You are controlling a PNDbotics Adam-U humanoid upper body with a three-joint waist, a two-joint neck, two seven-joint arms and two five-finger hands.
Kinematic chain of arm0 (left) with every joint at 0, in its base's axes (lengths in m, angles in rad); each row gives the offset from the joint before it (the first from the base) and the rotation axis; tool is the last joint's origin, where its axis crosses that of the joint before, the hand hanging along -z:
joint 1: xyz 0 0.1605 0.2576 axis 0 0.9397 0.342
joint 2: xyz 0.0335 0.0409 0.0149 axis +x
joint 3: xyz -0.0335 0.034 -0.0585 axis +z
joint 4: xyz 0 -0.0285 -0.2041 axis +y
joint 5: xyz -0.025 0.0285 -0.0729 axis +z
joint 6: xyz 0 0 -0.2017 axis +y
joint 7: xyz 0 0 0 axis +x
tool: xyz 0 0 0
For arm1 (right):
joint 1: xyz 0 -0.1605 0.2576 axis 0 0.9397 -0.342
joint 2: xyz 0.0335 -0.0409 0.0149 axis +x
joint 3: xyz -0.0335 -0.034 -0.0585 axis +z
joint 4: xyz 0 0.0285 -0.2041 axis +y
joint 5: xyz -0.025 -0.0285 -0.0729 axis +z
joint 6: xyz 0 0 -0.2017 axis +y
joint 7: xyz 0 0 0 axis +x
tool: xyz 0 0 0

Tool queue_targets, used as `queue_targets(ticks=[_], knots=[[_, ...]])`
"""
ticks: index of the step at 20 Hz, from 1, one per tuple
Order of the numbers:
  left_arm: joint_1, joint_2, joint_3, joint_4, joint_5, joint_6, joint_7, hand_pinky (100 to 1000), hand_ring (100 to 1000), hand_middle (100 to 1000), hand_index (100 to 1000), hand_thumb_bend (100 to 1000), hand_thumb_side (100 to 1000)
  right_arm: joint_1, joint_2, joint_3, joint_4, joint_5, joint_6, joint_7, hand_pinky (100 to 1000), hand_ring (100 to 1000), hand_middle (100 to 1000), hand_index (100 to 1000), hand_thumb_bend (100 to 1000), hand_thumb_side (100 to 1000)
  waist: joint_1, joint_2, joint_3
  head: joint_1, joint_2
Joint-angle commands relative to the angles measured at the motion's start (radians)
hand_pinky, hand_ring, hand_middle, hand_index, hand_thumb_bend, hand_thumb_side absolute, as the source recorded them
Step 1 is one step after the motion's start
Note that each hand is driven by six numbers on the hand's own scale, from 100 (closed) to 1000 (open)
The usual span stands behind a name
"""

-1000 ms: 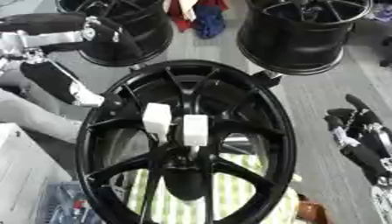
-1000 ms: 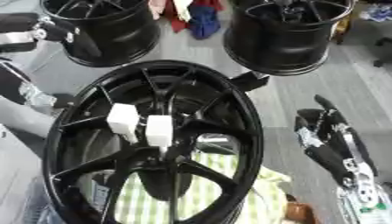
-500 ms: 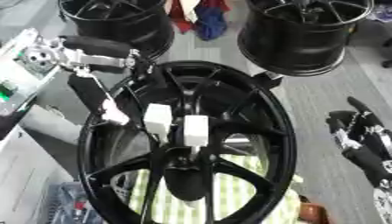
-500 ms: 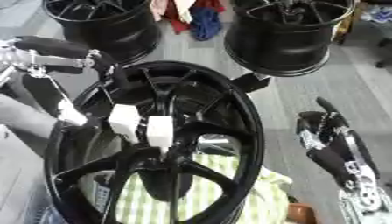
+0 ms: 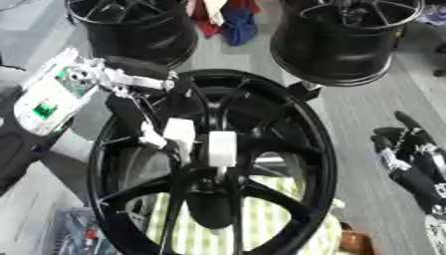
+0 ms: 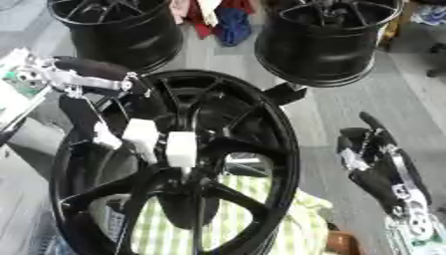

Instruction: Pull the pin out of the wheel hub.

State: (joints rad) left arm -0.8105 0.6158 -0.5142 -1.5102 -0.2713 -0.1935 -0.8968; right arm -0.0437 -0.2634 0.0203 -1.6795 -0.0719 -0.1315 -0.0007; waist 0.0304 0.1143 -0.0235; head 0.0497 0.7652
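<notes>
Grey flooring and two spare rims frame the black wheel hub (image 5: 209, 164), where the left hand (image 5: 144, 112), fingers uncurled, reaches beside the white pin (image 5: 221, 148) at its centre and should pinch it squarely, while the right hand (image 6: 376, 164) idles, relaxed.

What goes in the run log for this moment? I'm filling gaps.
stage: reaching | left hand: at white pins on wheel hub, grip unclear | right hand: idle beside wheel | pins: in place

The left hand (image 5: 144, 119) moved in from outside the wheel hub (image 5: 287, 144), over its rim, reaching the white pin (image 5: 180, 133) near the centre.
</notes>
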Motion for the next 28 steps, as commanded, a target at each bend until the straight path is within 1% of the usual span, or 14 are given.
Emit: queue_targets(ticks=[1,6,7,8,12,16,18,22,25,26,27,28], knots=[[-0.022,0.003,0.008,0.01,-0.025,-0.013,-0.002,683,787,740,871,481,470,-0.008,-0.019,0.0,-0.009,0.001,-0.003,0.003,820,763,702,979,178,283,-0.001,-0.013,-0.001,0.002,0.005],[-0.018,-0.001,0.007,0.034,-0.064,-0.021,0.01,670,774,731,868,470,458,-0.009,-0.019,0.0,-0.009,0.0,-0.003,0.003,820,763,702,979,178,283,-0.001,-0.013,-0.001,0.002,0.005],[-0.016,-0.001,0.006,0.037,-0.069,-0.022,0.007,661,752,723,862,466,455,-0.009,-0.018,0.0,-0.009,0.0,-0.003,0.003,820,763,702,979,178,282,-0.001,-0.012,-0.001,0.002,0.005],[-0.016,-0.002,0.005,0.038,-0.073,-0.024,0.004,661,752,723,862,466,455,-0.009,-0.018,0.0,-0.009,0.0,-0.003,0.003,820,763,702,979,178,282,-0.001,-0.012,-0.001,0.002,0.005],[-0.011,0.0,-0.001,0.043,-0.087,-0.029,-0.009,622,672,690,839,456,444,-0.009,-0.019,-0.001,-0.008,0.0,-0.003,0.004,820,763,702,979,179,282,-0.001,-0.012,-0.002,0.003,0.005],[-0.005,0.003,-0.004,0.049,-0.099,-0.033,-0.01,602,657,680,832,442,429,-0.009,-0.019,-0.001,-0.008,0.0,-0.003,0.004,821,763,702,979,179,282,0.0,-0.013,-0.002,0.003,0.005],[-0.003,0.004,-0.004,0.052,-0.1,-0.034,-0.01,579,637,658,818,432,418,-0.01,-0.019,-0.001,-0.008,0.0,-0.003,0.004,821,763,701,979,179,282,0.0,-0.013,-0.002,0.002,0.005],[-0.001,0.004,-0.002,0.049,-0.086,-0.035,-0.01,498,566,573,750,398,393,-0.01,-0.019,-0.001,-0.008,0.0,-0.003,0.004,821,763,701,979,179,282,0.0,-0.013,-0.001,0.002,0.005],[0.0,0.006,0.005,0.042,-0.066,-0.033,0.004,373,464,462,654,351,367,-0.01,-0.019,-0.002,-0.007,0.0,-0.003,0.003,821,763,701,979,178,282,0.0,-0.013,0.0,0.001,0.005],[0.001,0.008,0.009,0.039,-0.057,-0.032,0.019,349,446,444,635,341,362,-0.01,-0.019,-0.002,-0.007,0.0,-0.003,0.003,821,763,701,979,178,282,0.0,-0.013,0.0,0.0,0.005],[0.001,0.009,0.012,0.036,-0.05,-0.03,0.039,291,399,398,589,293,358,-0.01,-0.019,-0.002,-0.007,0.0,-0.003,0.003,821,763,701,979,178,282,0.0,-0.013,0.0,0.001,0.005],[0.001,0.011,0.016,0.032,-0.045,-0.027,0.064,274,385,384,575,274,355,-0.01,-0.019,-0.002,-0.007,0.0,-0.003,0.003,821,763,701,979,178,282,-0.001,-0.013,0.0,0.0,0.005]])
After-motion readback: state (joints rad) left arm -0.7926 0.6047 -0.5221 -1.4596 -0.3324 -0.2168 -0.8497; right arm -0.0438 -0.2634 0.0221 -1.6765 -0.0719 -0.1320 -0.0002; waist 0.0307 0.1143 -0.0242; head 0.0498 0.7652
